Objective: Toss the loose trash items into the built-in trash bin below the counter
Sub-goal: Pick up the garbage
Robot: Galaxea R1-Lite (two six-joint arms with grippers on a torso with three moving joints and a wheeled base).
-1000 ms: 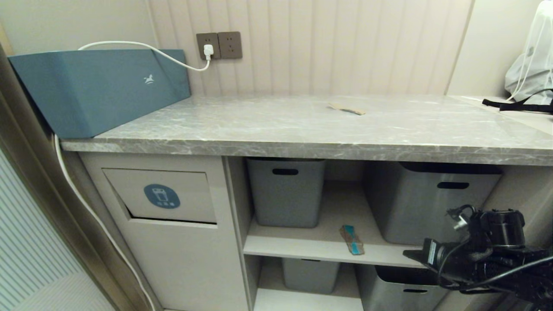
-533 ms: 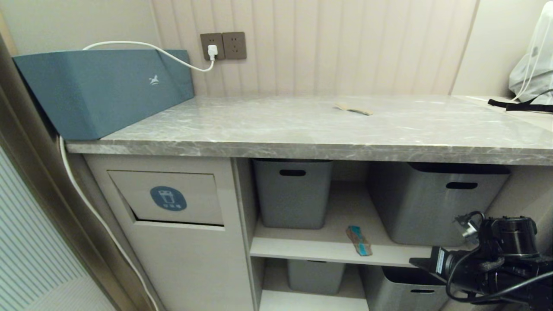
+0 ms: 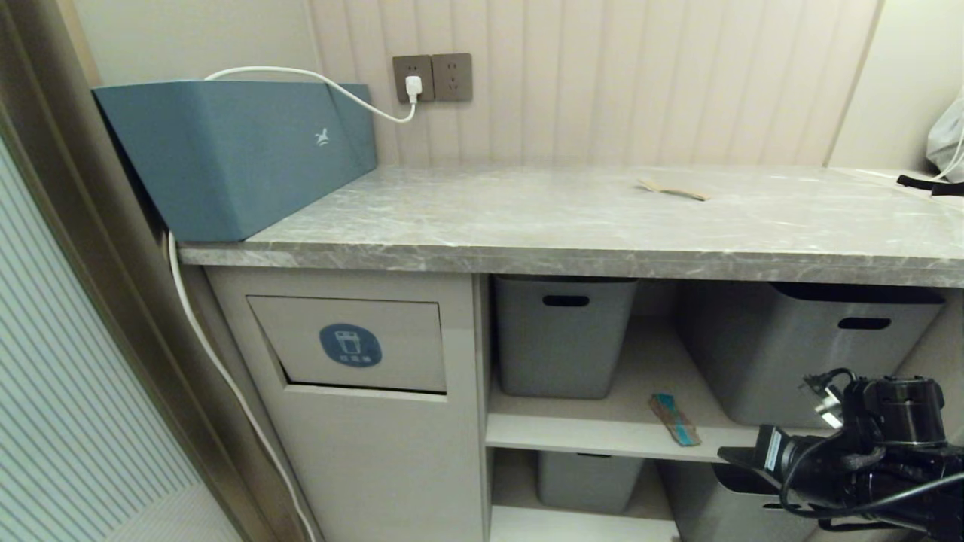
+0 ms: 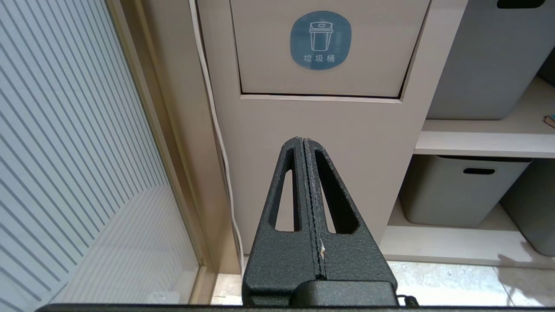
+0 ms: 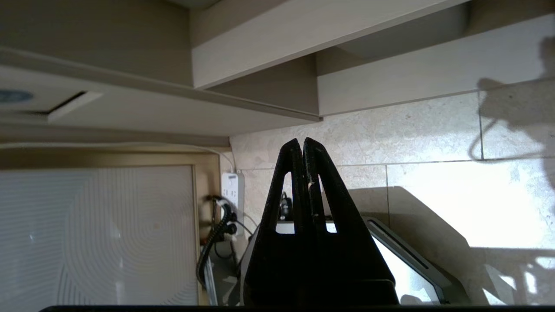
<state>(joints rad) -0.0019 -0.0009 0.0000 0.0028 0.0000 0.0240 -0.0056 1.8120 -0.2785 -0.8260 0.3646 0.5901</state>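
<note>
Facing the desk (image 3: 572, 226) from its front edge. Trash bin (image 3: 354, 346) sits under the desk's left end: beige front, flap with the round blue sticker (image 4: 321, 40), flap looks flush with the panel.

Trash in view:
- brown cardboard scrap (image 3: 672, 191) on the desk, toward the back edge, right of centre, lying flat
- scrap with a teal side (image 3: 675, 419) on the upper shelf (image 3: 602, 433), near its front edge, between the two grey tubs (image 3: 563, 339) (touching neither)

Hands:
- left hand (image 4: 305, 143): fingers pressed fully together, nothing between them. Its wrist view shows it pointing at the cabinet front just below the bin flap, clear of the panel. Not in the head view.
- right hand (image 5: 302, 143): fingers also tight together, holding nothing. Right arm (image 3: 858, 459) shows low at the head view's right, in front of the lower right tub; its wrist view looks along the floor tiles and the cabinet base.

Other: long blue box (image 3: 233, 154) on the desk's left end, white cable (image 3: 316, 79) running over it to the wall socket (image 3: 431, 77). Two more tubs on the lower shelf (partly hidden by the arm).
</note>
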